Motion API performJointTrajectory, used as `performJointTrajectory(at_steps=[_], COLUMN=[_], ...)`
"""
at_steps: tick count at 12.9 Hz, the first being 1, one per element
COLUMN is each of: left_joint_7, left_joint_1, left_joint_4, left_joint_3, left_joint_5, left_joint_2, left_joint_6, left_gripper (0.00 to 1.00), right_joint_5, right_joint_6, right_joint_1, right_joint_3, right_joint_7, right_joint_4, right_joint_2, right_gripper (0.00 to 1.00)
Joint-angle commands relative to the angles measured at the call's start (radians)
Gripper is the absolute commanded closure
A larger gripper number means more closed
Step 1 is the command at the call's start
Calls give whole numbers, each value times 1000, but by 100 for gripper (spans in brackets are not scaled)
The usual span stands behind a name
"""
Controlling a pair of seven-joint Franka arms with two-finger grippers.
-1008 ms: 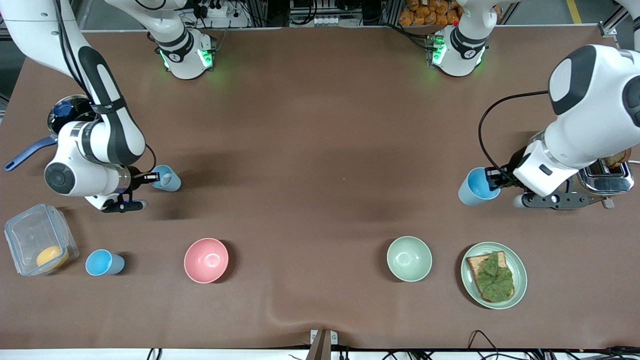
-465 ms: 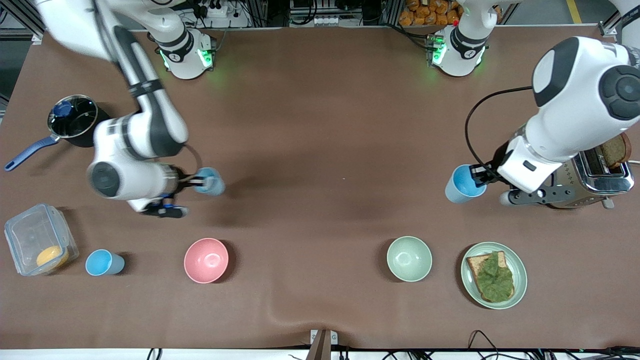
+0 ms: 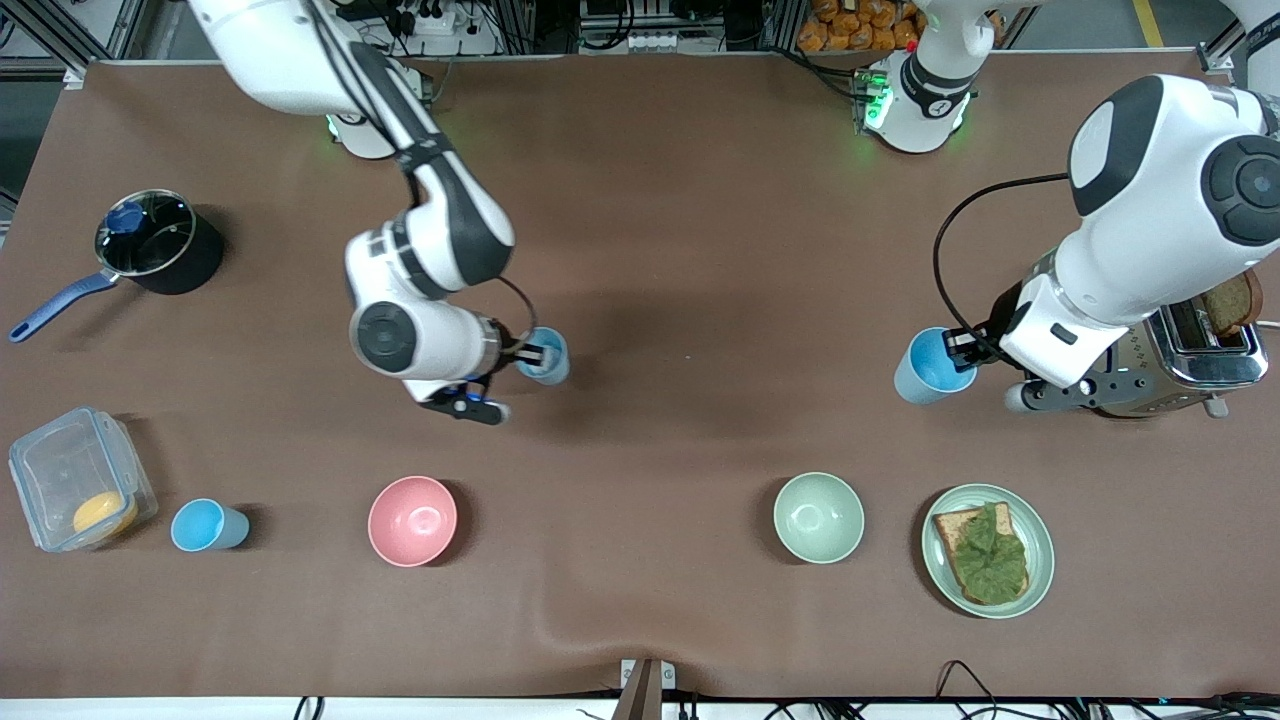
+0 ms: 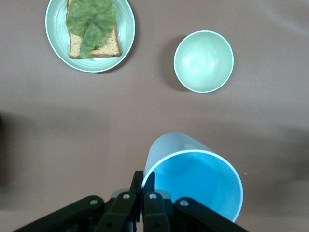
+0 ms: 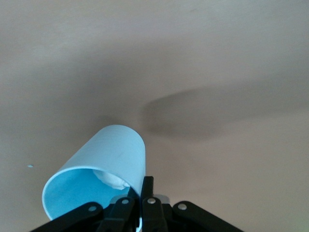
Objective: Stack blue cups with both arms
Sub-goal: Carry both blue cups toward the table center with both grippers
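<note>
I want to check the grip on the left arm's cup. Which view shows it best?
The left wrist view: the left gripper is shut on the blue cup at its rim. The front view shows that cup small. The right wrist view misses it.

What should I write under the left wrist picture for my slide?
Left gripper pinching the rim of a blue cup, with a green bowl and a plate of toast behind.

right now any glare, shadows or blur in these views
Front view: green glow at both arm bases; soft shadows on the table under the arms; glare spot in the pink bowl. Right wrist view: soft, with the right gripper pinching a cup over its own blurry shadow. Left wrist view: sharp, the left gripper pinching its cup; sheen in the green bowl.
</note>
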Motion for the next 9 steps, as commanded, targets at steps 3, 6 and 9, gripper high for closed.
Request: performJointTrajectory(at_steps=[3, 6, 9], left_joint_7=[-4, 5, -11], left_joint_1=[7, 24, 2], left_joint_4=[20, 17, 20], left_joint_3=[5, 8, -2], left_joint_5=[-5, -5, -9], left_joint_2=[1, 7, 45], left_joint_6=[-40, -68, -63], left_gripper=[100, 100, 100], right_joint_5=[23, 25, 30], right_joint_6=[51, 99, 99], right_joint_1=[97, 125, 125], right_joint_3=[-13, -13, -13], right_joint_7=[129, 138, 138], right_joint_4=[138, 139, 139], right_joint_2=[129, 160, 163], right_gripper=[100, 100, 44])
